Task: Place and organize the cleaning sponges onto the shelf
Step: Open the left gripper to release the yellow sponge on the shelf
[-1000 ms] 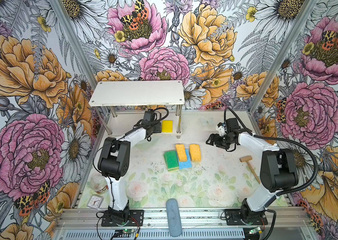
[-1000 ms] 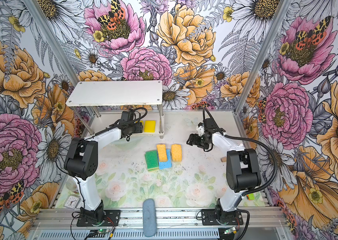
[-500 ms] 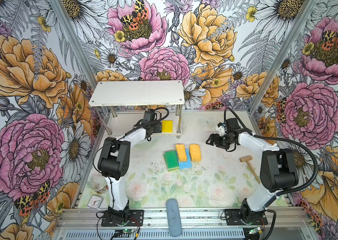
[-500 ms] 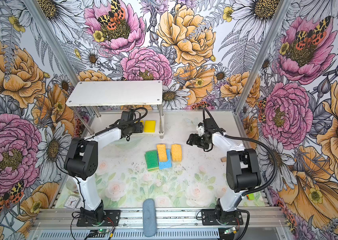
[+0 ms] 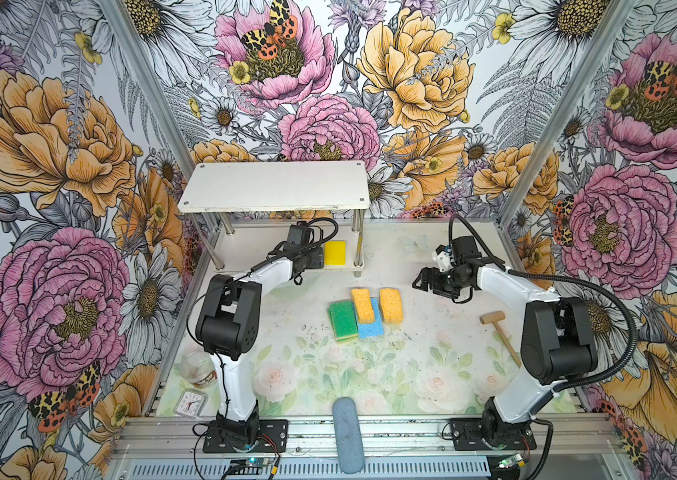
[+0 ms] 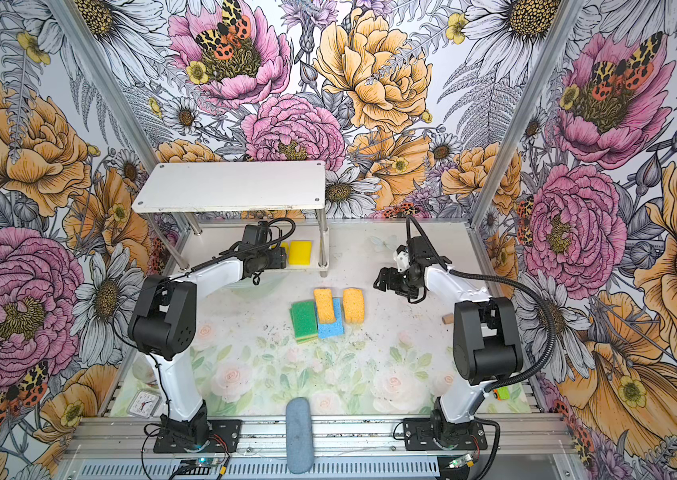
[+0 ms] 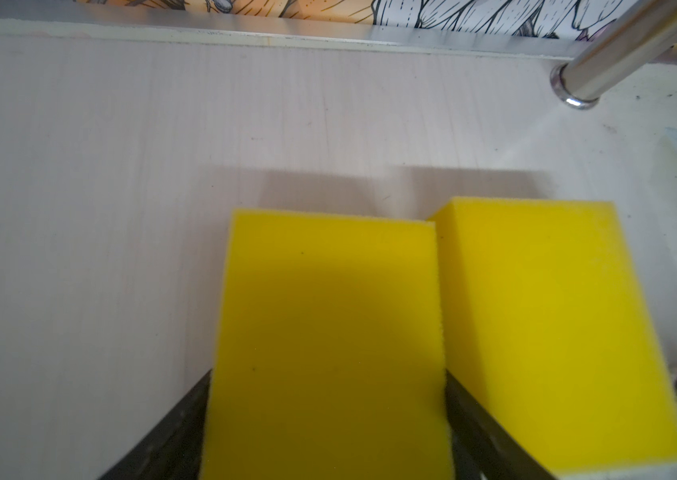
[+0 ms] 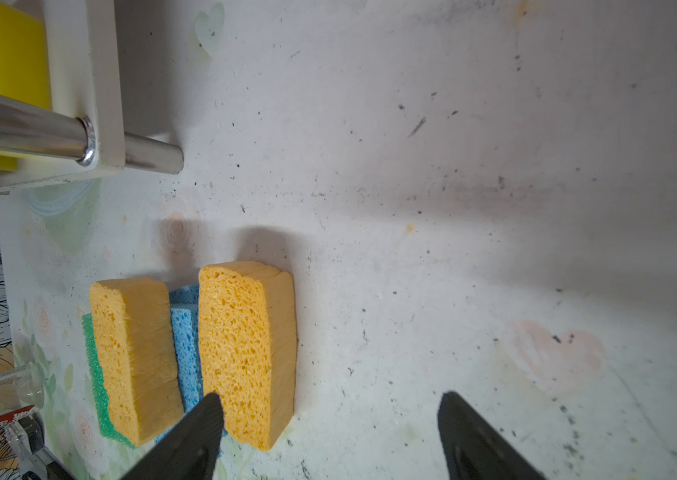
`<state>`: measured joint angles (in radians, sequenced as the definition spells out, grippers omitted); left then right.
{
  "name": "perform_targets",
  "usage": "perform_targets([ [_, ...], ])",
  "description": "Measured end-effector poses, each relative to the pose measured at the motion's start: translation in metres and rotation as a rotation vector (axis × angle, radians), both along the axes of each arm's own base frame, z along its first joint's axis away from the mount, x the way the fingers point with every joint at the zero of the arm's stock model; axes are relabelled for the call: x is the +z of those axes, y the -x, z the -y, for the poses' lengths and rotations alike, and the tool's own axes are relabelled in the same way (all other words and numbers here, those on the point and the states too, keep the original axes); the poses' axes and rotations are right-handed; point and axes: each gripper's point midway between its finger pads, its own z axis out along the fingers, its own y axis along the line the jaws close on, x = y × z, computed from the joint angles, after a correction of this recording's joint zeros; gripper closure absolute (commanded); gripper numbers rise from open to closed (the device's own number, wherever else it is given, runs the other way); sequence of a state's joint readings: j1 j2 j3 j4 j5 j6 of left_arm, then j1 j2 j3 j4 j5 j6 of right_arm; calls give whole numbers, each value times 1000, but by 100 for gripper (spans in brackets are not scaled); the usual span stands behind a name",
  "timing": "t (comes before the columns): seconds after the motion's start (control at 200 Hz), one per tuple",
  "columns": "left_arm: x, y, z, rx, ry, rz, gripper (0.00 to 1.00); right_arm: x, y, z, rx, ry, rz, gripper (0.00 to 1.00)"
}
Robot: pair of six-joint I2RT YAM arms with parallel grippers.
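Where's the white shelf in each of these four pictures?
In a top view: shelf at the table's back, left of centre.
In a top view: shelf in the same place.
Left wrist: shelf surface fills most of it.
Right wrist: shelf corner with a post.
Shared landmark: yellow sponge on the shelf.

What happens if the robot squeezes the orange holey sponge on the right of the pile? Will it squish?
Probably yes: the orange sponge is full of open holes, so it is likely soft and light. Its blocky shape with flat sides suggests it would slide, not roll. The rough surface should keep it from slipping.
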<state>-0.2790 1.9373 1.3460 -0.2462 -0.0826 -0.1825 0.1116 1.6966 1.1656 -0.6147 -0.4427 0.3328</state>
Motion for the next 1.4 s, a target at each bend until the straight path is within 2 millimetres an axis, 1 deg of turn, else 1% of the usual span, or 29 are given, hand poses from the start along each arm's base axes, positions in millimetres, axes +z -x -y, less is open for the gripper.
perform_targets([
  [0.32, 5, -2, 0, 2, 5, 17, 22, 0, 0, 0, 0, 0, 0, 16],
  [0.701, 7, -3, 1, 23, 28, 22, 22, 0, 0, 0, 0, 0, 0, 17],
  [0.761, 7, -4, 1, 23, 29, 23, 21, 0, 0, 0, 0, 0, 0, 17],
  [0.841, 9, -5, 1, 28, 36, 29, 16, 0, 0, 0, 0, 0, 0, 17],
  [0.931, 12, -4, 2, 29, 49, 43, 14, 0, 0, 0, 0, 0, 0, 17],
  [1.076, 17, 3, 0, 31, 63, 59, 14, 0, 0, 0, 0, -1, 0, 17],
  [1.251, 25, 3, 1, 29, 71, 78, 13, 0, 0, -1, 2, -4, -1, 17],
  [1.401, 27, 5, 1, 27, 74, 81, 13, 1, 0, -1, 4, -7, -1, 16],
])
